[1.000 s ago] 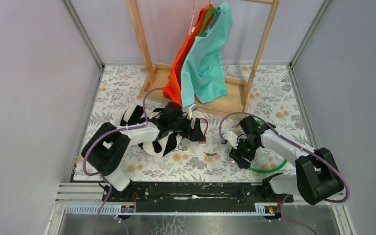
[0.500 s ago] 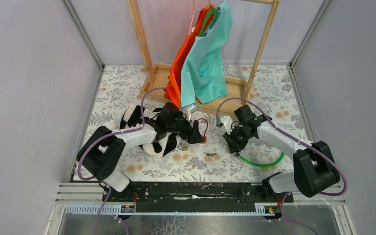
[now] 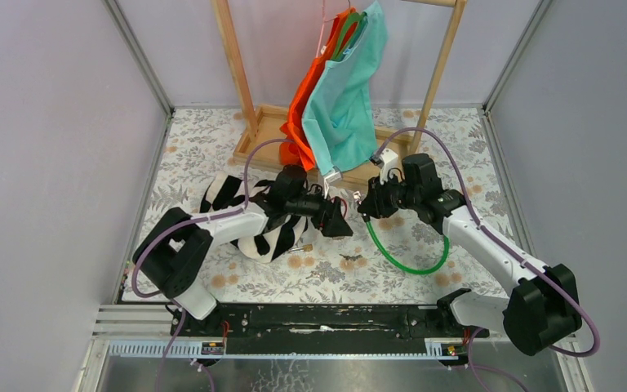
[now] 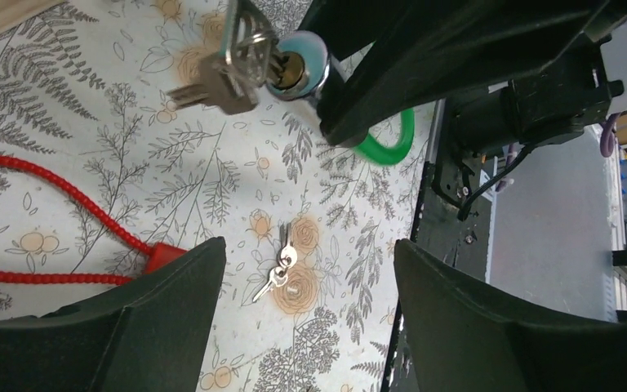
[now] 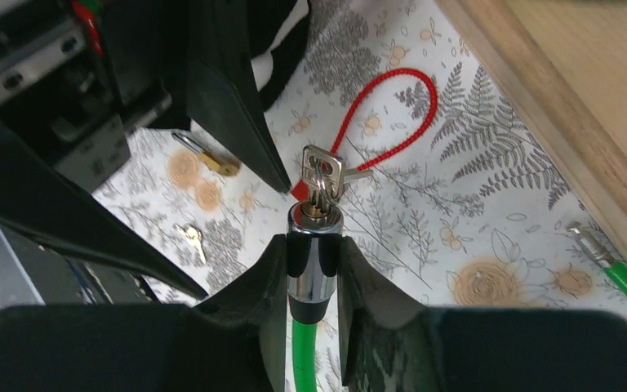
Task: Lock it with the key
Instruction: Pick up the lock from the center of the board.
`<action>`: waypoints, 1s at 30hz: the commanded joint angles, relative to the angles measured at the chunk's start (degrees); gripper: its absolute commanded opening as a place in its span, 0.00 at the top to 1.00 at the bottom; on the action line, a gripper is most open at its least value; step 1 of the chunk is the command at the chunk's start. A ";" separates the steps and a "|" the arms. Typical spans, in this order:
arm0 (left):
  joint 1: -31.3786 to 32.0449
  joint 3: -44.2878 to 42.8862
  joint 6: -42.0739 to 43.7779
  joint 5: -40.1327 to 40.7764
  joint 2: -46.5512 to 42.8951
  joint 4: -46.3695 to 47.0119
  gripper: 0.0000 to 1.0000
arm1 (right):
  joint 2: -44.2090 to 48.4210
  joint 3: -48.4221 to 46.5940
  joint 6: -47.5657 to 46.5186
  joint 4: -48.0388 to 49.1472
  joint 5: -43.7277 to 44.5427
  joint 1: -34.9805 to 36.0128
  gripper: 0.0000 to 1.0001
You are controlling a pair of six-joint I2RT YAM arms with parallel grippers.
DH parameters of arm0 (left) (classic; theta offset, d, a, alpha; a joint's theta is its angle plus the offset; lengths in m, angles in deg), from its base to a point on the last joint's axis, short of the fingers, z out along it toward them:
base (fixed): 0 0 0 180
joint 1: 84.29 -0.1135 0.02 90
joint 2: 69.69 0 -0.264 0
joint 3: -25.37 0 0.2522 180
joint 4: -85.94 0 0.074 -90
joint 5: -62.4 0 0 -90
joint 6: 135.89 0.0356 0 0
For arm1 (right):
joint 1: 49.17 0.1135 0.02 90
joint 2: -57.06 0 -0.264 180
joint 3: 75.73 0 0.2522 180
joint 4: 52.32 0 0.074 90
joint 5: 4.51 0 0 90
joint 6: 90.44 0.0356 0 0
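- A wooden clothes rack [image 3: 236, 77] stands at the far side of the floral table cover [image 3: 204, 139].
- A teal garment [image 3: 343, 106] and an orange garment [image 3: 304, 106] hang on it, side by side.
- A black-and-white striped cloth [image 3: 227, 192] lies crumpled on the cover.
- A red beaded cable [image 4: 164, 255] lies near two loose keys [image 4: 277, 269].
- A small brass padlock [image 5: 216, 163] lies on the cover.

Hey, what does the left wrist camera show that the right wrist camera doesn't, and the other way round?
Only the left wrist view: the clutter beyond the black base rail along the table edge.
Only the right wrist view: a small brass padlock, the green cable's free metal tip and a bit of striped cloth.
Both: the chrome lock cylinder clamped in the right gripper with a key bunch in it, the red cable, and loose keys lying on the table.
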 commanded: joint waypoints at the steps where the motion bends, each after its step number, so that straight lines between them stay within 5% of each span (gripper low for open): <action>1: 1.33 -3.04 -2.62 1.27 2.21 7.67 0.20 | 0.69 -1.92 8.43 9.96 -0.96 0.35 0.91; 14: 2.92 -9.09 -20.12 7.23 8.67 14.28 0.31 | 0.92 -1.90 15.89 11.68 3.27 -0.73 0.94; 23: 2.88 -8.94 -21.43 7.67 9.18 14.56 0.53 | 0.47 -0.99 17.57 12.79 2.15 -1.24 0.93; 30: 2.76 -9.53 -21.45 6.27 9.32 15.62 0.78 | 0.44 -0.60 17.60 13.35 2.09 -1.60 0.81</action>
